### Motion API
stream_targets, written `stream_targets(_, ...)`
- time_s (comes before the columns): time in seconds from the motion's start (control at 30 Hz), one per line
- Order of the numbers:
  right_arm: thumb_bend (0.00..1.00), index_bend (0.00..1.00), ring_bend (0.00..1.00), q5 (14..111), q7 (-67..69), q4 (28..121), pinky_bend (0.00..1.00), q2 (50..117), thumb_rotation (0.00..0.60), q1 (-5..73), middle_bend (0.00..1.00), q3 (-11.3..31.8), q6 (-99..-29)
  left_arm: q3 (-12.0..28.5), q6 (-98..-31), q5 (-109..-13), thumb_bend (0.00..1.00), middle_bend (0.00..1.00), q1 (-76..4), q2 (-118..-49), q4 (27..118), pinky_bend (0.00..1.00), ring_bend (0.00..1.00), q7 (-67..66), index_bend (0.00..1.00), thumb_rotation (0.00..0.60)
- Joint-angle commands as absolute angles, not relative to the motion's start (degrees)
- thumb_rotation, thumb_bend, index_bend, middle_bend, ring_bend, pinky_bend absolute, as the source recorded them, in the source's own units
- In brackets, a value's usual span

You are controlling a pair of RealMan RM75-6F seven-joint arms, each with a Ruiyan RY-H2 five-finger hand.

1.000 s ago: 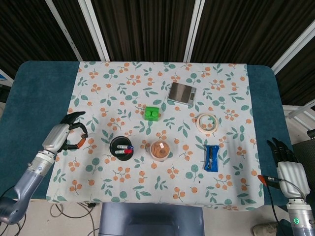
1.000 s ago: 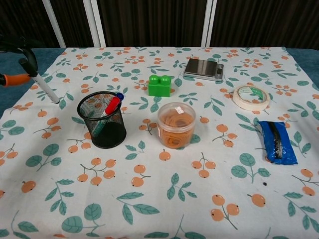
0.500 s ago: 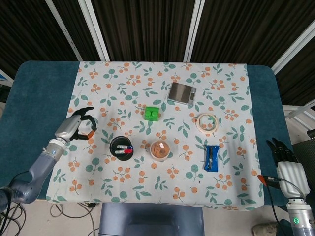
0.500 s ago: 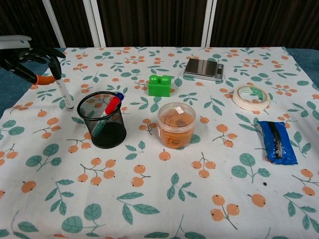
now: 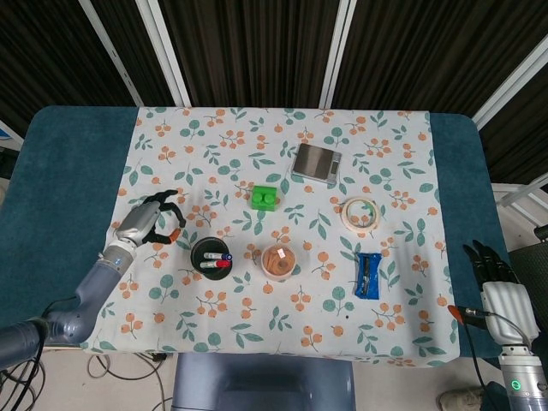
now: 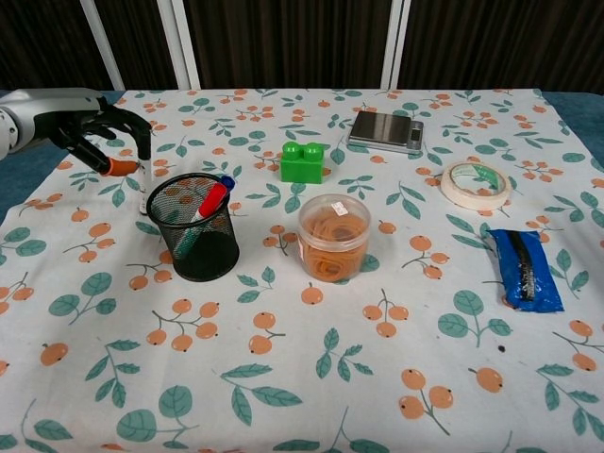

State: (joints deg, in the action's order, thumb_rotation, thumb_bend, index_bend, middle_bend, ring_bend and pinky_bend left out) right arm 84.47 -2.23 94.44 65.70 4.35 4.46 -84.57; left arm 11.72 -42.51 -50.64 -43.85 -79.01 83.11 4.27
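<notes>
**Left hand brings marker to the pen cup**

Moved in from the cloth's left edge over the last second, the left hand (image 6: 83, 130) now hangs just left of the black mesh cup (image 6: 193, 226), fingers curled round a marker (image 6: 143, 168). That marker has a white barrel; it points steeply down, its lower end just beside the cup's left rim, and whether it touches cannot be told. Inside the cup stand a red-capped marker (image 6: 211, 199) and a blue-capped one. Right of the cup sits a clear tub of rubber bands (image 6: 333, 236); behind the cup, a green block (image 6: 304, 161). Far right of the cup, off the cloth, the right hand (image 5: 499, 287) rests with fingers loosely apart, holding nothing.
</notes>
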Motion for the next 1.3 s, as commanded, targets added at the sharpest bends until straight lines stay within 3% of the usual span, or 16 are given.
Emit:
stream_targets(0.03, 0.12, 0.06, 0.04, 84.51, -2.25, 94.44, 0.17, 65.71, 0.600, 4.35, 0.00, 4.44, -84.59, 12.86, -45.24, -44.74, 0.28, 0.03, -46.21, -80.99, 84.12, 0.00, 0.00, -1.04, 0.33, 0.600)
stream_targets(0.27, 0.12, 0.06, 0.04, 84.49, -2.09, 94.36, 0.17, 65.70, 0.600, 4.32, 0.00, 4.41, -84.60, 16.44, -51.37, -41.34, 0.21, 0.00, -46.55, -79.30, 90.35, 0.00, 0.00, -3.28, 0.12, 0.600)
stream_targets(0.5, 0.12, 0.06, 0.04, 84.45, -2.21, 94.49, 0.17, 65.70, 0.600, 4.34, 0.00, 4.40, -84.53, 15.01, -59.20, -47.61, 0.20, 0.00, -43.47, -74.53, 96.47, 0.00, 0.00, -7.41, 0.11, 0.600)
stream_targets(0.87, 0.12, 0.06, 0.04, 84.08, -2.34, 94.75, 0.17, 65.72, 0.600, 4.24, 0.00, 4.56, -84.66, 1.73, -83.16, -69.67, 0.20, 0.00, -29.56, -72.03, 99.98, 0.00, 0.00, -16.52, 0.13, 0.600)
stream_targets(1.07, 0.12, 0.06, 0.04, 84.12, -2.63, 94.68, 0.17, 65.81, 0.600, 4.23, 0.00, 4.61, -84.81, -6.27, -88.88, -79.02, 0.20, 0.00, -20.16, -68.12, 97.73, 0.00, 0.00, -5.64, 0.13, 0.600)
stream_targets(1.3, 0.12, 0.06, 0.04, 84.40, -2.98, 94.59, 0.17, 65.90, 0.600, 4.16, 0.00, 4.58, -85.13, -9.59, -91.40, -82.61, 0.20, 0.00, -13.25, -64.63, 93.96, 0.00, 0.00, 5.87, 0.13, 0.600)
